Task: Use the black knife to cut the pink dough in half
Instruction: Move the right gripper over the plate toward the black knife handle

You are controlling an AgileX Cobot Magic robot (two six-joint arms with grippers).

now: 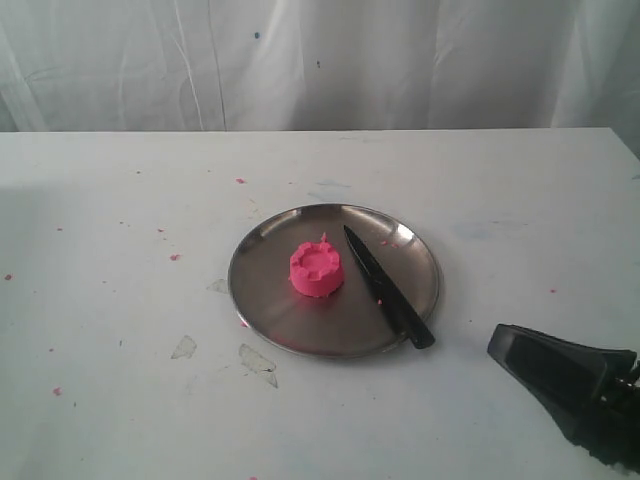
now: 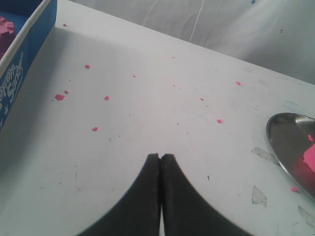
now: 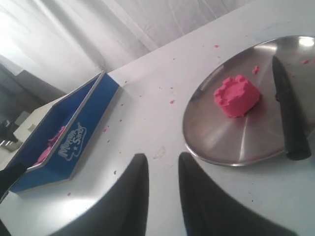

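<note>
One whole dough (image 1: pixel 317 269) and one knife (image 1: pixel 388 288) share the plate (image 1: pixel 270 300), apart from the parted right pincer (image 3: pixel 163 169); left pincer (image 2: pixel 160 157) closed, empty.

On the steel plate (image 1: pixel 262 300), the whole pink dough (image 1: pixel 317 269) sits just left of the black knife (image 1: pixel 388 287).

I count one round steel plate (image 1: pixel 262 300) on the table, and everything else I place from it. On the plate sits one pink dough (image 1: pixel 317 269), a single whole lump, with one black knife (image 1: pixel 388 291) lying just beside it. Off the plate, well apart, stands one blue box (image 3: pixel 74 137). I see two grippers: the right gripper (image 3: pixel 162 164) near the plate and the left gripper (image 2: pixel 160 157) farther off.
</note>
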